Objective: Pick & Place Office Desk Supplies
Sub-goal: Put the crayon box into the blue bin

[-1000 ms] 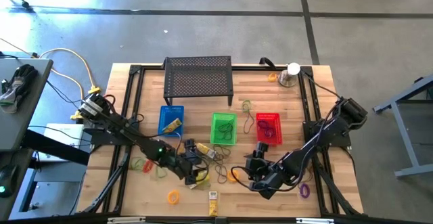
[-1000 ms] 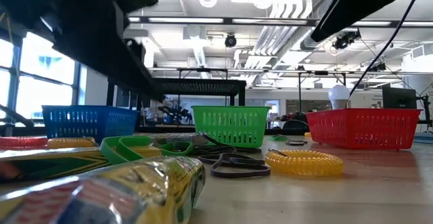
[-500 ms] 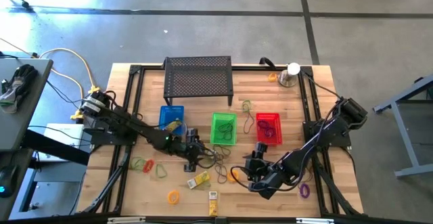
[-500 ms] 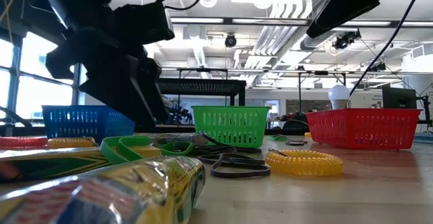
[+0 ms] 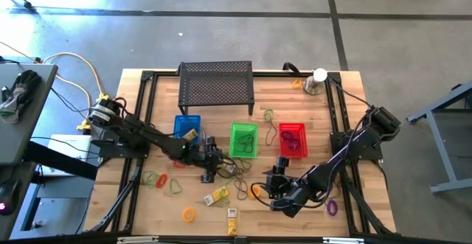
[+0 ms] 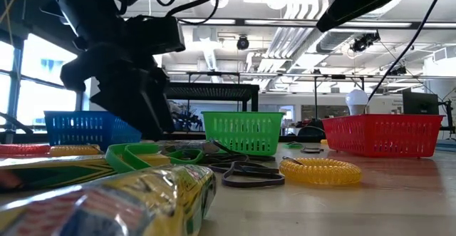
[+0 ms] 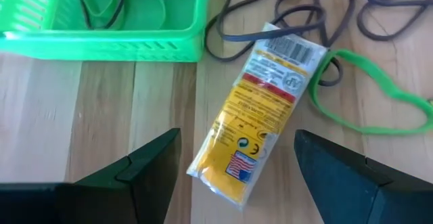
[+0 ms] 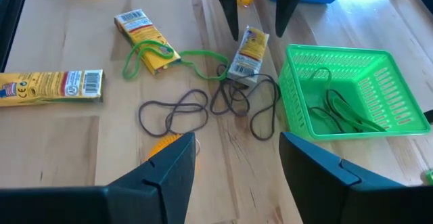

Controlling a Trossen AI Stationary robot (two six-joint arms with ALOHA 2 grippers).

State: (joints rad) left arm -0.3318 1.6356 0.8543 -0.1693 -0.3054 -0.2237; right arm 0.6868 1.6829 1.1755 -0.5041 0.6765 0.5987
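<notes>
Left wrist view shows the left gripper (image 7: 230, 173) spread wide, holding nothing, straddling a yellow pack (image 7: 260, 109) that lies flat on the table (image 7: 101, 116) just beside the green basket (image 7: 135, 41). A green loop (image 7: 379, 109) and dark loops (image 7: 318, 14) touch the pack's far end. If the fingers close there, they may snag a loop and drag it along, or pinch the slick wrapper askew so the pack slips out in transit. The basket wall is close enough for one finger to nudge it. The right gripper (image 8: 237, 163) hovers nearby, part open and empty, over more dark loops (image 8: 203, 109); the arms could crowd each other.
</notes>
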